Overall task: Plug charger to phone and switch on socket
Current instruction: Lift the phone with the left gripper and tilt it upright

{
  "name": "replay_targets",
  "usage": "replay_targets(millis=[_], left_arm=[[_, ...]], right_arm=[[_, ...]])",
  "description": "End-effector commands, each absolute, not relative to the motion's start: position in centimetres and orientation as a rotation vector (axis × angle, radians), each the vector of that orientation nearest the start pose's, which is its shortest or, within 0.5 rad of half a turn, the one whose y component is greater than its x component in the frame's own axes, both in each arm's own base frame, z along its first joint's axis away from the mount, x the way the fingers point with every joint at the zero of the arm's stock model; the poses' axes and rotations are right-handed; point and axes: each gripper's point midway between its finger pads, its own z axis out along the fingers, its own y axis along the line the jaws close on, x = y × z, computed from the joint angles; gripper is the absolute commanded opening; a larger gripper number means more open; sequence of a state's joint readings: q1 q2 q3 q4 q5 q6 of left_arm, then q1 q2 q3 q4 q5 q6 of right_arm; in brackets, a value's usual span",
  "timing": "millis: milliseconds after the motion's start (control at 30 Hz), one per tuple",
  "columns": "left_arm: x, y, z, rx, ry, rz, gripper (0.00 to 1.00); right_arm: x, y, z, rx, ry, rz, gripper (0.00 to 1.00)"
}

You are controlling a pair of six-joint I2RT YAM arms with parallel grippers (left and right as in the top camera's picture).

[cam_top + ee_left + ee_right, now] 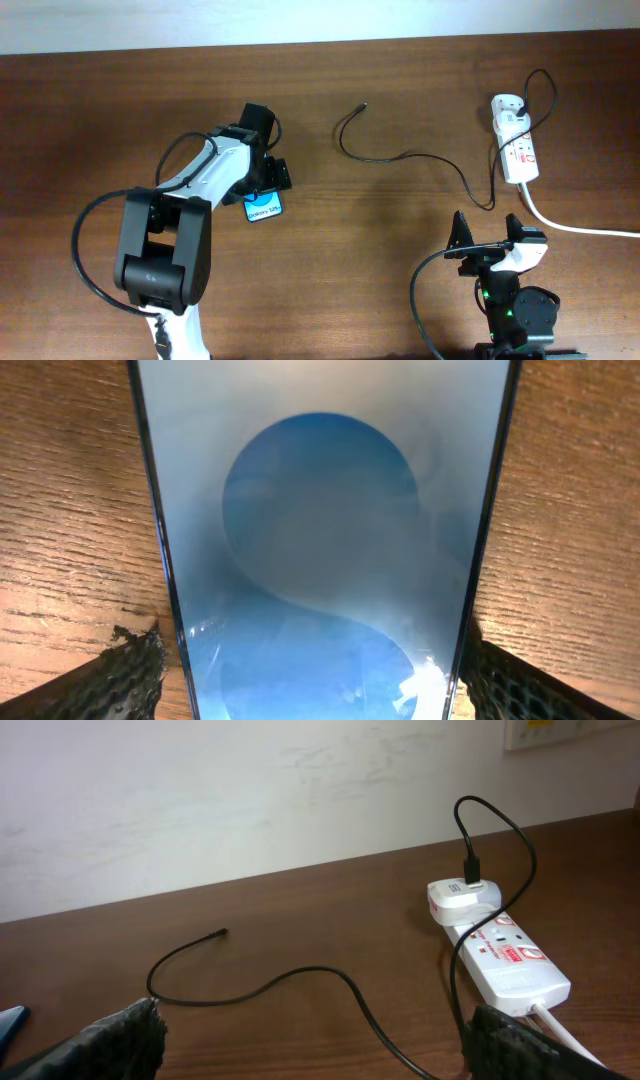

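Two things need handling here, and you should expect them to behave very differently. From overhead, the slim black-edged phone with a bright blue glass screen (264, 207) lies left of centre on the brown wooden table (80, 120), mostly under the left gripper (262, 178). The thin black charger cable (400, 157) snakes from the white elongated socket with red markings (520, 152) at the far right to a loose tip at far centre. The right gripper (489, 232) hangs near right, spread and empty. In the left wrist view, the mesh pads (130, 675) flank the phone's two long edges. They are not pinching yet. Treat the phone as light, rigid and slick. Hold it across those edges, never the glass, and keep the port end free. In the right wrist view, the cable looks limp and springy, so take it just behind the stiff connector tip (222, 932).
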State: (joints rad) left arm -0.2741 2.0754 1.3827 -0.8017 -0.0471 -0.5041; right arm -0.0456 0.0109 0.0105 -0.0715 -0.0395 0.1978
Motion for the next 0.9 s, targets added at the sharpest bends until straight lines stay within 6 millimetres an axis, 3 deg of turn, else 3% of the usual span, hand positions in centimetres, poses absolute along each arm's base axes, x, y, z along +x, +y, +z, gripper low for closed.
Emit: replay_targets(millis=[0, 167, 300, 533, 633, 867], left_arm=[[33.6, -9.4, -7.5, -0.482, 3.205, 0.075, 0.99], [33.7, -9.5, -7.5, -0.522, 3.194, 0.074, 1.00], [33.7, -9.5, -7.5, -0.521, 3.195, 0.073, 0.84], [33.6, -9.3, -7.3, -0.531, 3.199, 0.078, 0.70], [34.0, -9.0, -6.5, -0.548, 3.195, 0.075, 0.69], [36.5, -9.7, -1.7, -0.536, 3.122, 0.018, 0.69]], right_arm=[[24.6, -0.3, 15.7, 0.159, 1.639, 0.144, 0.98], [24.6, -0.3, 15.7, 0.159, 1.639, 0.144, 0.98], [24.6, -0.3, 15.7, 0.159, 1.639, 0.144, 0.98], [24.6, -0.3, 15.7, 0.159, 1.639, 0.144, 0.98], [24.6, -0.3, 15.7, 0.159, 1.639, 0.144, 0.98], [24.6, -0.3, 15.7, 0.159, 1.639, 0.144, 0.98]])
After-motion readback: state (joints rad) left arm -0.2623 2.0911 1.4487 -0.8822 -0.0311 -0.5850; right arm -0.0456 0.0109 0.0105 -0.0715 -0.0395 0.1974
